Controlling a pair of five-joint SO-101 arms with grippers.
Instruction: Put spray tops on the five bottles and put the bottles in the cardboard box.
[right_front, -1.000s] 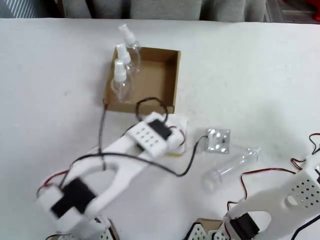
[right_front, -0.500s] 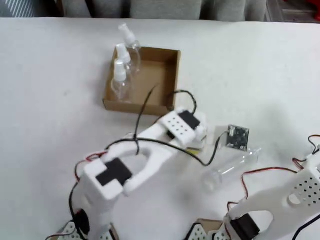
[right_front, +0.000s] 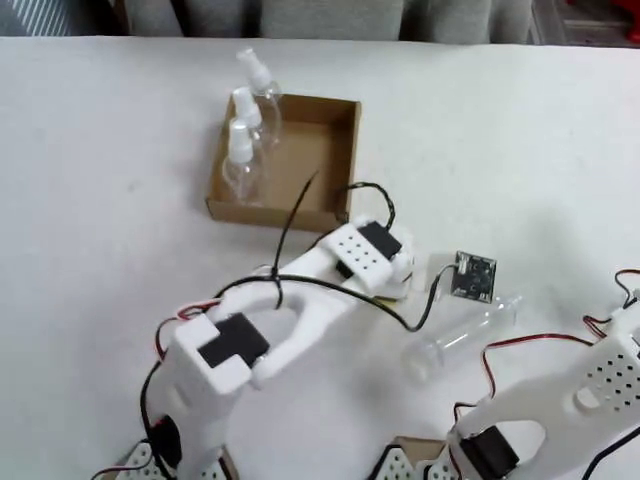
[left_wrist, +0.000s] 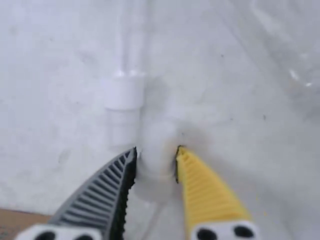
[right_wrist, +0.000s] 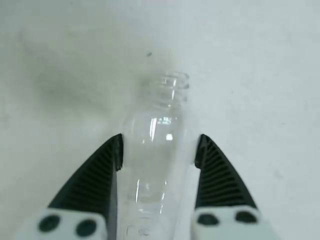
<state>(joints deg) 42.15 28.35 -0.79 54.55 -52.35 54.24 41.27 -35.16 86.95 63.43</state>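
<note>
Three topped bottles (right_front: 243, 165) sit against the box's (right_front: 275, 212) left wall, packed. Off the box's near right corner, the left gripper (left_wrist: 156, 154) pinches a top (left_wrist: 125, 107) lying on the table, fingers snug on its head. The right gripper (right_wrist: 159, 145) clasps a bottle (right_wrist: 157, 130) by its body, leaving the neck free for a top

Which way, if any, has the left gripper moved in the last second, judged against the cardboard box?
Yes. The left gripper has swung right, from below the front wall of the cardboard box to past its right corner, toward the lying bottle.
</note>
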